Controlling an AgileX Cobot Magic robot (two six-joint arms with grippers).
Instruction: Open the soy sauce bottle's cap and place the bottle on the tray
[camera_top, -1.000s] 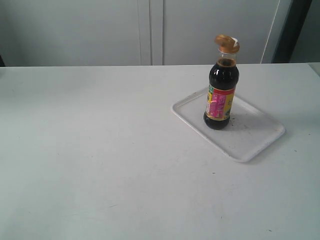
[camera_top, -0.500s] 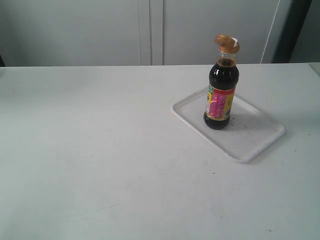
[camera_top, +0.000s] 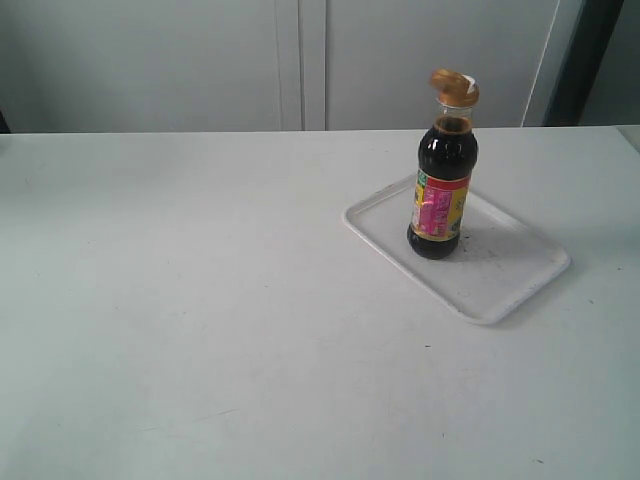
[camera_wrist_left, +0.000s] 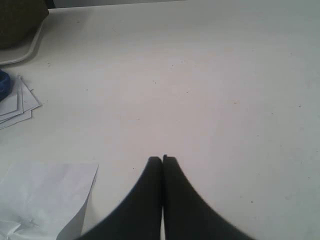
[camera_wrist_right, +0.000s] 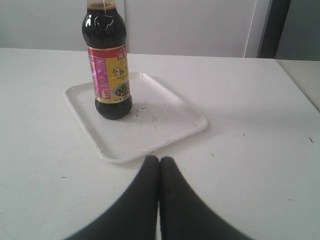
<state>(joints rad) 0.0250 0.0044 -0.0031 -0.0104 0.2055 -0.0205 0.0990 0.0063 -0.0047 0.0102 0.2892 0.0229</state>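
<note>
The soy sauce bottle (camera_top: 441, 195) stands upright on the white tray (camera_top: 510, 275), near its left end. Its gold-brown cap (camera_top: 455, 88) is flipped open, the lid tilted back on its hinge and a white spout showing. In the right wrist view the bottle (camera_wrist_right: 107, 70) stands on the tray (camera_wrist_right: 170, 117) with its cap cut off by the frame edge. My right gripper (camera_wrist_right: 159, 159) is shut and empty, well back from the tray's near rim. My left gripper (camera_wrist_left: 162, 159) is shut and empty over bare table. Neither arm shows in the exterior view.
In the left wrist view loose sheets of paper (camera_wrist_left: 45, 195) lie beside the gripper, more papers with a blue object (camera_wrist_left: 4, 85) lie farther off, and a dark object on a white rim (camera_wrist_left: 20, 30) sits in the corner. A dark post (camera_top: 585, 60) stands behind the table.
</note>
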